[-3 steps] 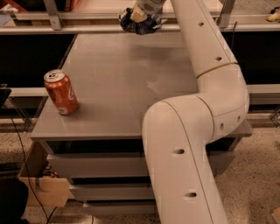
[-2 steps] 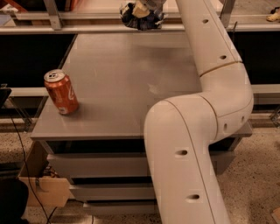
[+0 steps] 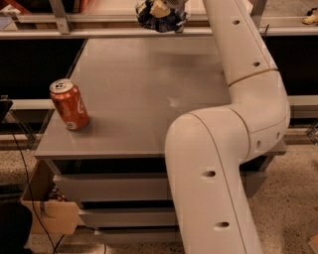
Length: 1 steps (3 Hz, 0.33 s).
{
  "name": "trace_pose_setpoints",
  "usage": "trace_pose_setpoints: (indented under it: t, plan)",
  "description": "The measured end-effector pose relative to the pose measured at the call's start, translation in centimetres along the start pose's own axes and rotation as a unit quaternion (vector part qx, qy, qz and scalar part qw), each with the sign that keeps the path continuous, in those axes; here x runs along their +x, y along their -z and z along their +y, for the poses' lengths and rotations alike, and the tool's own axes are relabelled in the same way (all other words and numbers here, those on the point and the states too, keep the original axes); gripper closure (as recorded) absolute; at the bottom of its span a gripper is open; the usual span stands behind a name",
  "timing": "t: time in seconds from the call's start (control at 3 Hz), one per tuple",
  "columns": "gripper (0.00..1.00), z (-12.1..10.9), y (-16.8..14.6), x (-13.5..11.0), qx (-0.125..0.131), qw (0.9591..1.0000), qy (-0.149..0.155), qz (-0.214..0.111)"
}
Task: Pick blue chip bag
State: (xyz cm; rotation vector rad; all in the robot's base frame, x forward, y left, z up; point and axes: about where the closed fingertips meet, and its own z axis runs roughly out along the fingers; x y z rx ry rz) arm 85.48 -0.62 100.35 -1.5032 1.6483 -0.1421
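The blue chip bag (image 3: 160, 17) is crumpled and dark navy with pale edges. It hangs at the top edge of the camera view, well above the far end of the grey table (image 3: 144, 99). My gripper (image 3: 166, 5) is at the very top of the view, shut on the bag from above, mostly cut off by the frame edge. My white arm (image 3: 233, 114) runs from the lower right up to it.
A red soda can (image 3: 69, 104) stands upright near the table's left front edge. A metal rail (image 3: 99, 32) runs along the back. A cardboard box (image 3: 44, 208) sits on the floor at the lower left, beside the table's drawers.
My gripper has lifted the blue chip bag higher, toward the top edge of the view. The can has not moved.
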Motion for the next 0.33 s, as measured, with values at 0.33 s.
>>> trace_pose_setpoints:
  t: [0.33]
  plan:
    - [1.0,-0.3,0.68,-0.2,0.004,1.0,0.002,-0.008]
